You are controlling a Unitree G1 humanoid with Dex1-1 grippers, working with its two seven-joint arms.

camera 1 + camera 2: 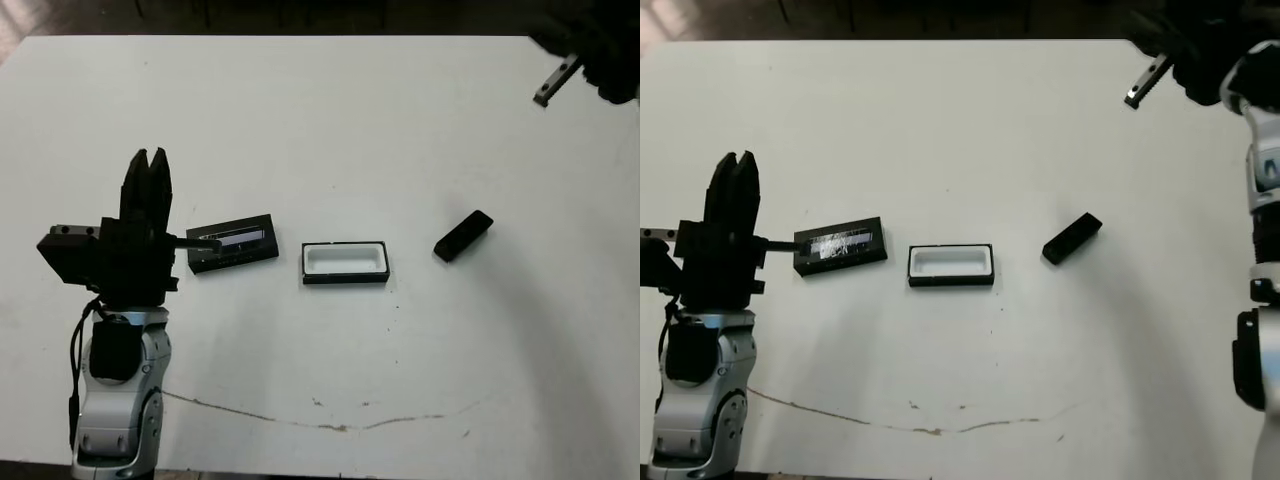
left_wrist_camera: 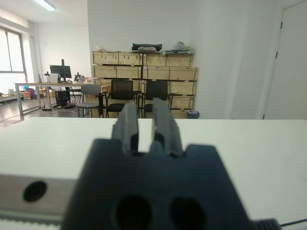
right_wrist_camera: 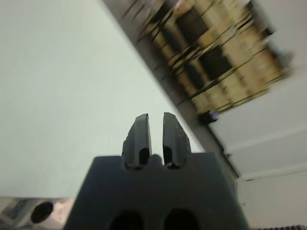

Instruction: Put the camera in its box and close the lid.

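Left gripper (image 1: 151,160) beside lid (image 1: 232,242), box (image 1: 345,262), camera (image 1: 464,235).

Lab or office workroom, as far as I can see.
Beyond my left gripper (image 2: 146,125): stacked wooden crates (image 2: 144,72), office chairs (image 2: 120,96), a monitor desk (image 2: 43,86).

White walls; stacked wooden crates (image 2: 144,72) against the far wall, black chairs (image 2: 122,96) before them. Desk with monitor (image 2: 60,72) beside a window (image 2: 9,62). Ceiling light (image 2: 45,5) on.
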